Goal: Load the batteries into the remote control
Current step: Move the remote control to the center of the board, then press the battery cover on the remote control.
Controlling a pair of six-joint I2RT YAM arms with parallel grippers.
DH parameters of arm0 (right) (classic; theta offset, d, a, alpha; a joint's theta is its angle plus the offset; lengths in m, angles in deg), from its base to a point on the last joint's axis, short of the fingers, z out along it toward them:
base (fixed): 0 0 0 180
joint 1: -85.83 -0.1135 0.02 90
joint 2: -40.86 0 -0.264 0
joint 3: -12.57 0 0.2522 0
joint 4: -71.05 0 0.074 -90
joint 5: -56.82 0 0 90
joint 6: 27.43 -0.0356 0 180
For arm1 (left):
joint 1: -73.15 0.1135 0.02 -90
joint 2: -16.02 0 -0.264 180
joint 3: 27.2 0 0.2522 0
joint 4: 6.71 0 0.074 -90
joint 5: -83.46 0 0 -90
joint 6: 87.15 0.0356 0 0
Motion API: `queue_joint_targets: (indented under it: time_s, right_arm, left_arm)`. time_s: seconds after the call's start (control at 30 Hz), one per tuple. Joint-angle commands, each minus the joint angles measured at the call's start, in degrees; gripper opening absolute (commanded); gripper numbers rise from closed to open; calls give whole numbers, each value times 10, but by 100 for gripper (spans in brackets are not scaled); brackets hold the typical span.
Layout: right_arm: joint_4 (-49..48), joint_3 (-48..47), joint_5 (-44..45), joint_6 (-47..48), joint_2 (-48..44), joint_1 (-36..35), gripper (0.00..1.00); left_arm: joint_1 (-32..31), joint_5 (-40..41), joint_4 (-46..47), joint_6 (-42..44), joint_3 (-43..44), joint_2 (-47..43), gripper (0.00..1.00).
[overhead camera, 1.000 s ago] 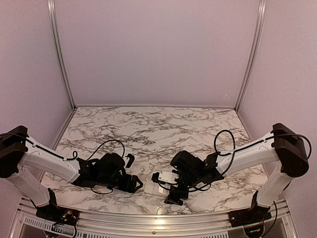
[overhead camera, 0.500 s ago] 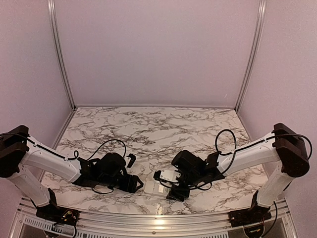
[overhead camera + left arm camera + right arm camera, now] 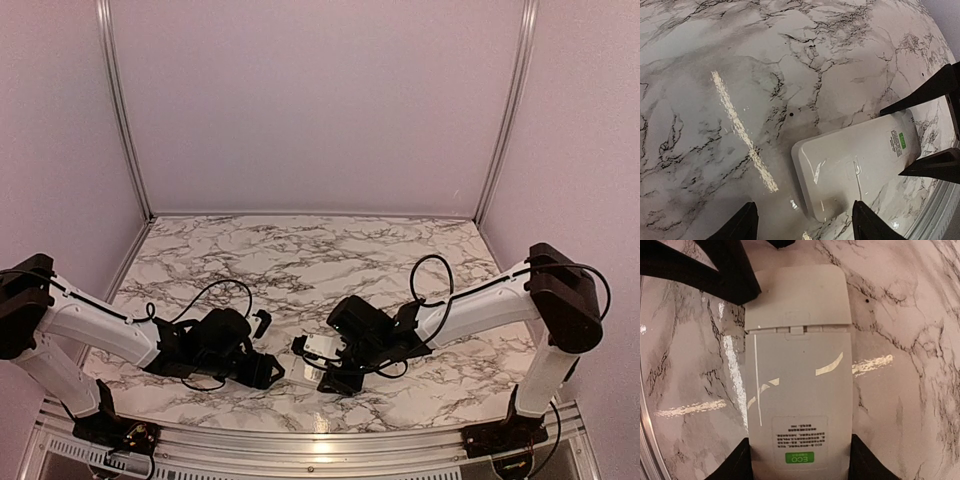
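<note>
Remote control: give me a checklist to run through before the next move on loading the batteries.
1. Remote lying back up on the table: ok.
2. Right gripper holding the label end, fingers against both long sides: ok.
3. Left gripper open and at the cover end: ok.
4. Battery cover off: not ok, it sits closed on the remote.
5. Batteries within reach: cannot tell, none shows in any view.
</note>
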Motion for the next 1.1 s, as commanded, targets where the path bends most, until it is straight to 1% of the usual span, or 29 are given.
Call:
queue_joint_targets:
  time_s: [0.0,0.2,0.3,0.53,0.67,0.83,1.07]
  right_arm:
    - [-6,-15,-9,-15,14,-1,43]
    - [-8,-12,-9,-13,15,-6,40]
    - [-7,-10,-5,-13,15,-6,39]
    - [-4,-8,-3,-11,13,-6,38]
    - [-1,-10,-3,-9,13,-6,37]
    - [0,-11,-4,-7,16,-5,37]
    - [4,-12,-1,-4,16,-4,35]
  left_arm:
    - [4,23,-15,25,10,2,68]
    - [3,24,-13,53,36,26,68]
    - [4,20,-15,61,44,41,69]
    - [1,19,-12,75,46,55,67]
    - [-6,32,-24,81,53,67,69]
    - [-8,23,-17,79,53,70,71]
    - [-9,32,-36,85,50,81,69]
